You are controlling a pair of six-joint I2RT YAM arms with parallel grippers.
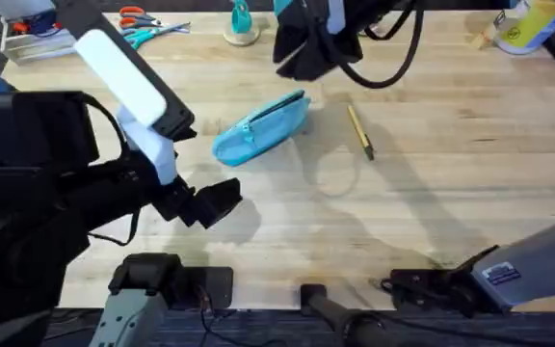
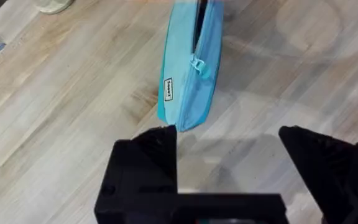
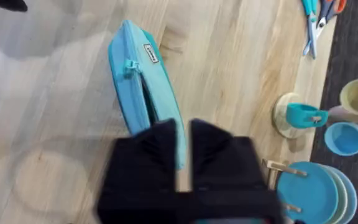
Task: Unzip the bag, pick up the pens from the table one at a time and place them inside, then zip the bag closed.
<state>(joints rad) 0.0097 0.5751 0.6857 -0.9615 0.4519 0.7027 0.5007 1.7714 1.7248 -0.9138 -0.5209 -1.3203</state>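
The light-blue bag (image 1: pixel 260 130) lies slanted on the table (image 1: pixel 432 193), a little left of the middle. Its zipper (image 2: pixel 197 62) is partly open, showing a dark slit toward the far end. One yellow-tan pen (image 1: pixel 359 132) lies on the wood just right of the bag. My left gripper (image 1: pixel 215 204) hovers short of the bag's near end, open and empty, its fingers (image 2: pixel 148 155) spread wide. My right gripper (image 1: pixel 302 56) hangs above the bag's far end, blurred; in the right wrist view its fingers (image 3: pixel 154 155) stand nearly together over the bag (image 3: pixel 145 81), with nothing seen between them.
Scissors (image 1: pixel 138 19) lie at the far left edge. A teal cup on a stand (image 1: pixel 242 24) sits behind the bag, with more cups and blue plates (image 3: pixel 316 193) near it. A yellow bottle (image 1: pixel 528 24) stands at the far right.
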